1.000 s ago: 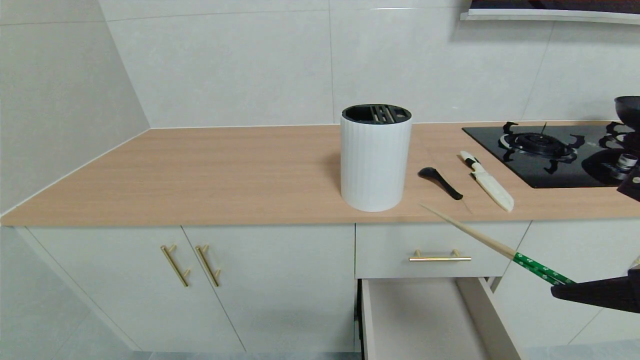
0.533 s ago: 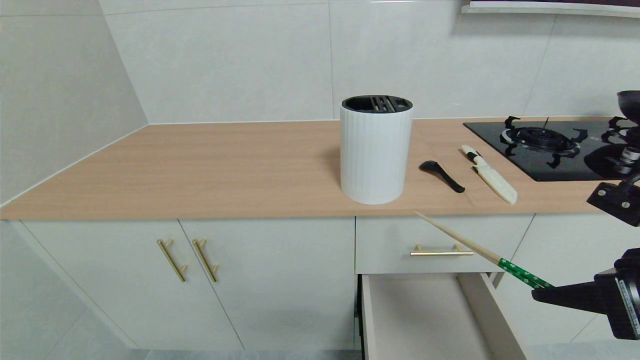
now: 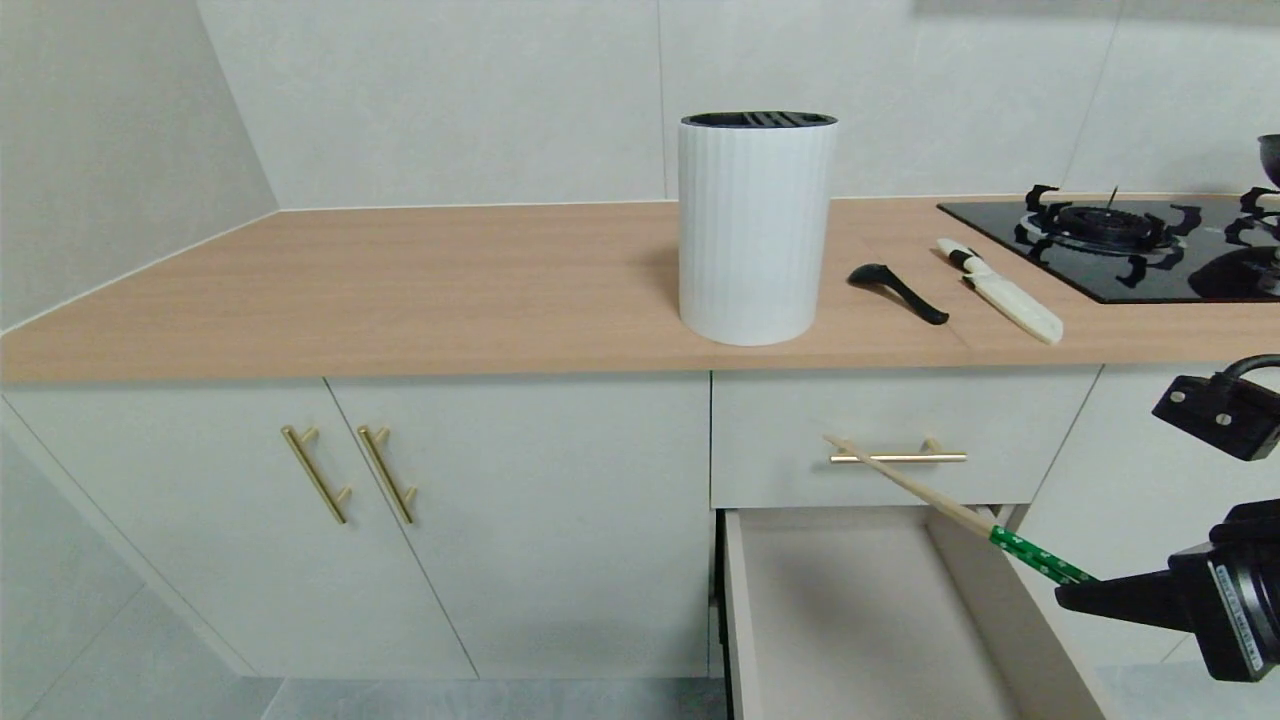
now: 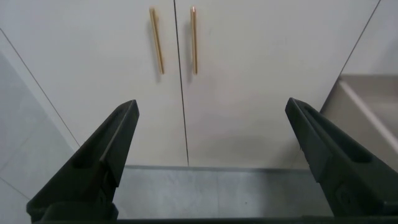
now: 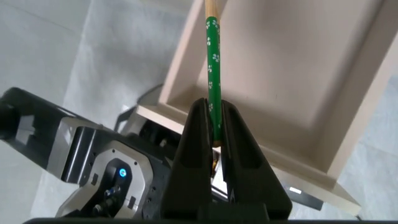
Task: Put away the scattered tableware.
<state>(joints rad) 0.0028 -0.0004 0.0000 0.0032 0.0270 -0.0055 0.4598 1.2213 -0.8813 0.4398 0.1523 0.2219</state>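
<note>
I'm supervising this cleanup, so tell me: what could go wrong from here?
The right gripper pinches the chopsticks only at their green end, so they might pivot or slip out. Their free tip looks close to the upper drawer's handle and could snag it heading into the open drawer.

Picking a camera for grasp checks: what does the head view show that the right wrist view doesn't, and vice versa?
Head view adds: white holder, black spoon and knife on the countertop, beside the stove. Right wrist view adds: close up, the right claw with its fingers pinched shut on the green end of the chopstick. Shared: chopstick, right claw, open drawer.
</note>
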